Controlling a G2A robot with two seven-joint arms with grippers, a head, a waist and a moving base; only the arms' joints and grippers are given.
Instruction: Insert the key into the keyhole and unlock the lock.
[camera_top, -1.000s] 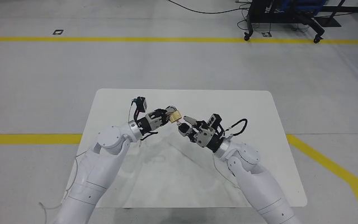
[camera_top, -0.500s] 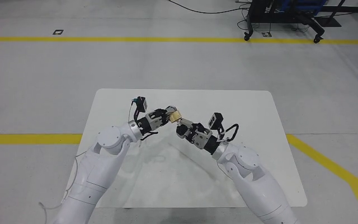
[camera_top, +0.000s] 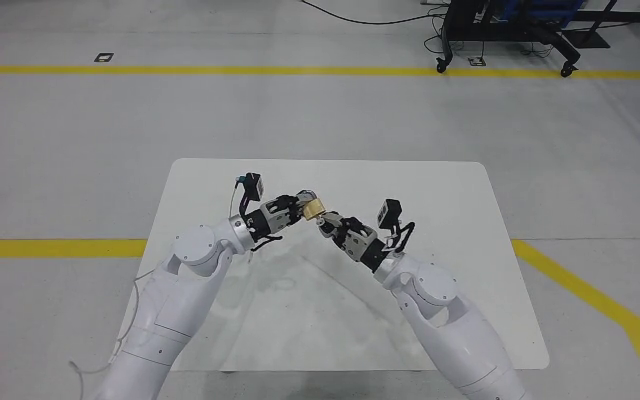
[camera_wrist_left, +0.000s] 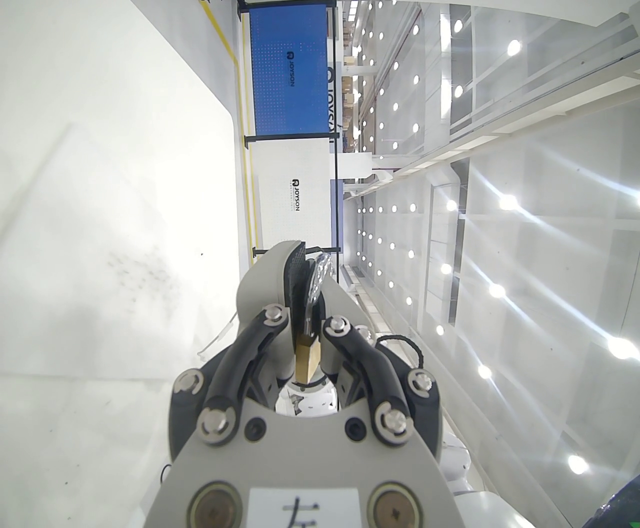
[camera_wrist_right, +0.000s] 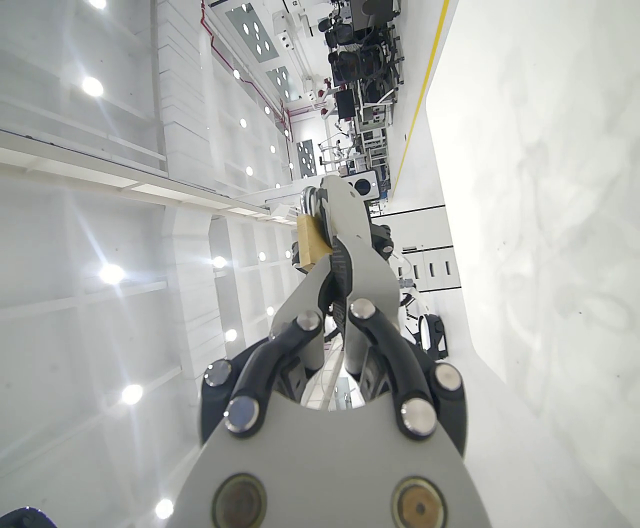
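A small brass padlock (camera_top: 314, 208) hangs above the middle of the white table (camera_top: 430, 190). My left gripper (camera_top: 303, 203) is shut on it. In the left wrist view the brass body (camera_wrist_left: 307, 361) shows between the closed fingers (camera_wrist_left: 280, 280), with the silver shackle (camera_wrist_left: 319, 274) at their tips. My right gripper (camera_top: 326, 224) is shut, its tip right against the padlock from the lower right. In the right wrist view the padlock (camera_wrist_right: 311, 245) lies beside the closed fingers (camera_wrist_right: 345, 220). The key is hidden between those fingers, so whether it is in the keyhole cannot be told.
Both arms meet over the table's centre, well above the tabletop. Yellow floor lines run beyond the table's far edge (camera_top: 330, 161) and at both sides. A black wheeled frame (camera_top: 510, 30) stands on the floor at the far right.
My right gripper has closed, and its wrist has turned. The left arm and the padlock have stayed in place.
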